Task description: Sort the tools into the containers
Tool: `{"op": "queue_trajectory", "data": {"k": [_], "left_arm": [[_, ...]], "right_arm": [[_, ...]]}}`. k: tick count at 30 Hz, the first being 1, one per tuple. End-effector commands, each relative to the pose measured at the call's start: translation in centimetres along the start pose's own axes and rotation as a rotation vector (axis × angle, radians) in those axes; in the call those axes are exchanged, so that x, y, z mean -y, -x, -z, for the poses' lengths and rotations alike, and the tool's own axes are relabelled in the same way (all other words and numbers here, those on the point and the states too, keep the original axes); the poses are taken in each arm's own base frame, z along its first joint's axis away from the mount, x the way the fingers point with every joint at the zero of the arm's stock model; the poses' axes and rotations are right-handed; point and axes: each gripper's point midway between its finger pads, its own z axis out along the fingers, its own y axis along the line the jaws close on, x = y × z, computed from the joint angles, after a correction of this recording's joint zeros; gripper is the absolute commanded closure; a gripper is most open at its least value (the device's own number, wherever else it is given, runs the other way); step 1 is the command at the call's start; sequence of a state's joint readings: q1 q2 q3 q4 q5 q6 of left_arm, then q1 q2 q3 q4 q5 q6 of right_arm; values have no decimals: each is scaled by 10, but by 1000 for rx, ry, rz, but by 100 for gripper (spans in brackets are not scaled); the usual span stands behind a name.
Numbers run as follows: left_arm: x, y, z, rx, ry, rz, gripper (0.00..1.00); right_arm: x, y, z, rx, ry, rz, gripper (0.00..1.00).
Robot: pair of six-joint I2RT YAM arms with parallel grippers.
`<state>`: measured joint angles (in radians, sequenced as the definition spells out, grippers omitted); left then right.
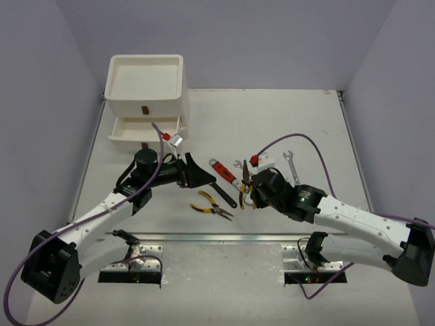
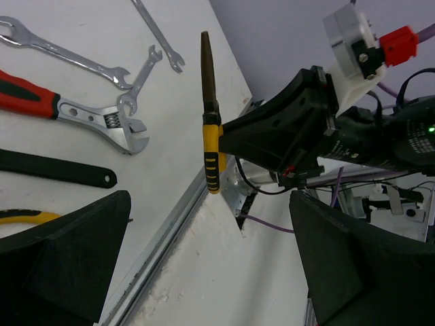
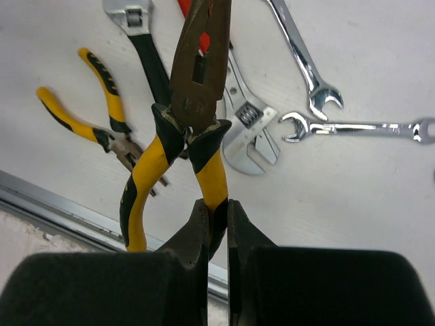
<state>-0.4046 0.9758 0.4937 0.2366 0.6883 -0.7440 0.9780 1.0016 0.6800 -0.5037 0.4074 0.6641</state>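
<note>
Now the right claw clenches one handle of yellow-handled pliers above the table; the left claw gapes, released. Carrying level toward the containers at ten o'clock should limit swinging.

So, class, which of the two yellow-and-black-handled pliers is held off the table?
The long-nosed yellow-and-black-handled pliers, pinched by one handle in the right gripper; the other pair lies flat on the white table.
</note>
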Motion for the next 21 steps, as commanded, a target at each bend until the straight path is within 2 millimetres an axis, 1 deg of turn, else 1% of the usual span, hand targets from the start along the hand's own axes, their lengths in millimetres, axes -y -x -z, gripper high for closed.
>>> {"op": "queue_trajectory", "data": {"k": [1,3,5,7,10,12,15,18,20,21], "left_arm": [[46,14,-22,38,-130,-104,1],[45,8,-35,16,-109,-90,3],[43,7,-45,18,-78,-73,5],[41,7,-51,25,-67,-62,7],[46,3,-61,24,-83,-59,10],[43,-2,-71,7,-59,-56,12],[37,-4,-80,11,-22,-60,23],[38,-6,-85,14,-37,-56,32],[41,-8,-88,11,-50,-54,41],[43,-8,-90,11,-56,-51,48]], "right_arm": [[-25,62,16,174,94,68,100],[-27,70,18,186,87,70,100],[-27,76,19,186,72,71,100],[-29,78,20,177,78,69,100],[-38,82,22,181,121,56,100],[-38,85,24,190,113,37,100],[-44,93,31,196,142,17,100],[-56,96,37,189,204,2,100],[-61,98,39,182,229,-15,100],[-64,98,39,177,241,-20,100]]}}
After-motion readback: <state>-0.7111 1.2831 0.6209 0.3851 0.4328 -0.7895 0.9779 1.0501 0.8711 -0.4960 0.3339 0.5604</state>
